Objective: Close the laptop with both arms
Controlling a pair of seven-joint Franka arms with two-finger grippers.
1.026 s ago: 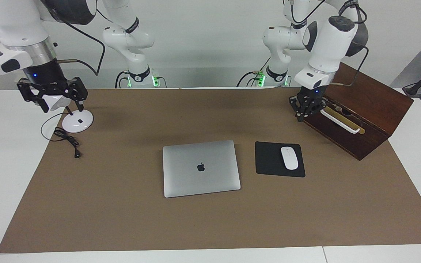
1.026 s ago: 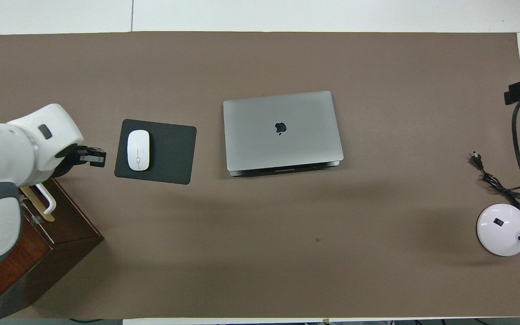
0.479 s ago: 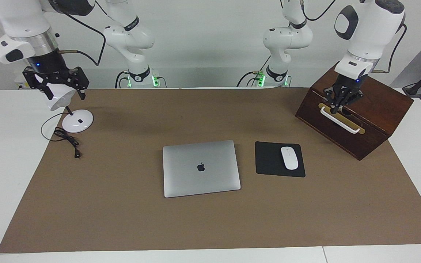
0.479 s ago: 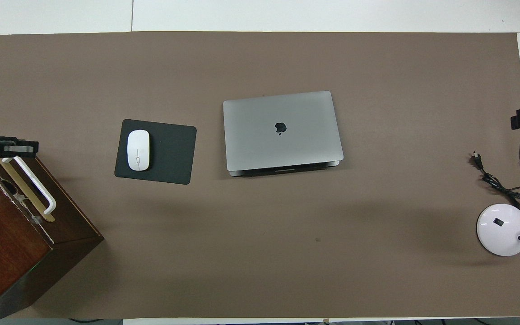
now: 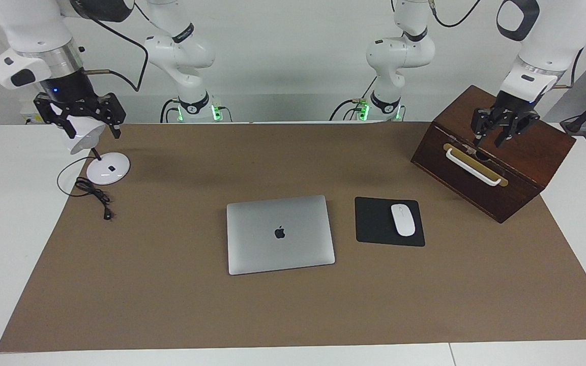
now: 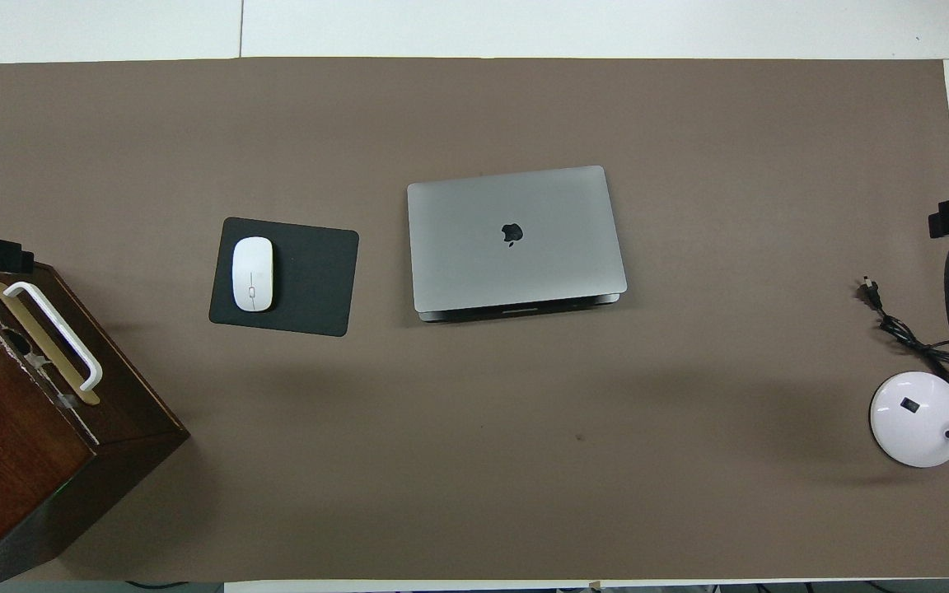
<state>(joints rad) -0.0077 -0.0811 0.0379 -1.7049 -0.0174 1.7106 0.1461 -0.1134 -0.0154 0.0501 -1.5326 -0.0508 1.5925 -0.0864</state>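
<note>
Silver-grey metal marks the laptop (image 5: pixel 280 234), which lies shut and flat on the brown mat (image 5: pixel 171 284) in the middle of the table, so the closing looks done and the risks now sit with the arms. A black mouse pad (image 5: pixel 374 222) with a white mouse (image 5: pixel 403 219) lies just beside the laptop, toward the left arm's end of the table. Well away from the laptop at that end, the left hand (image 5: pixel 496 136) hangs over the top of a wooden box (image 5: pixel 517 168), fingers spread and holding nothing. A careless drop or swing there could knock the box or snag its white handle (image 5: pixel 473 167). At the right arm's end, also well apart from the laptop, the right hand (image 5: pixel 80 122) hovers with fingers splayed around the white shade of a desk lamp (image 5: pixel 108 169); whether it touches the shade I cannot tell. Any sideways move could tip the lamp or drag its cable (image 5: pixel 92 192).
</note>
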